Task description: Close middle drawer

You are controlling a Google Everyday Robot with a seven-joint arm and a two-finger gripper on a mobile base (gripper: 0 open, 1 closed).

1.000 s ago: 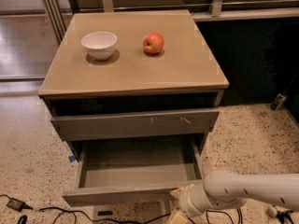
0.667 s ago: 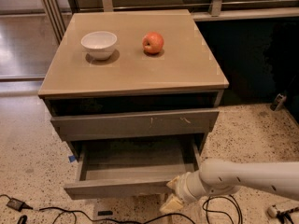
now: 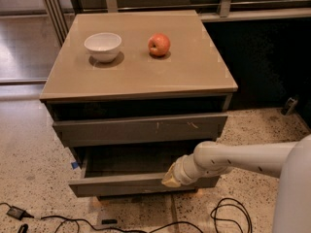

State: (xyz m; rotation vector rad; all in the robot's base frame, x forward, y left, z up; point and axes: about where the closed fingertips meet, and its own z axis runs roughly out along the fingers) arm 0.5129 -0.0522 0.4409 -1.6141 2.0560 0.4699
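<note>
The middle drawer point(image 3: 121, 184) is the wide grey-brown one low in the cabinet. It stands partly open, with a strip of its grey inside showing behind its plain front panel. My gripper point(image 3: 170, 177) is at the end of the white arm coming in from the right. It rests against the upper edge of the drawer's front panel, right of its middle. Above it is a grey drawer front with pale scratch marks point(image 3: 141, 128), which stands nearly flush with the cabinet.
A white bowl point(image 3: 103, 46) and a red apple point(image 3: 159, 44) sit on the cabinet top point(image 3: 194, 72). Black cables point(image 3: 228, 215) lie on the speckled floor in front. A dark wall stands to the right.
The arm has moved up and toward the cabinet, and the middle drawer has slid inward; less of its inside shows now.
</note>
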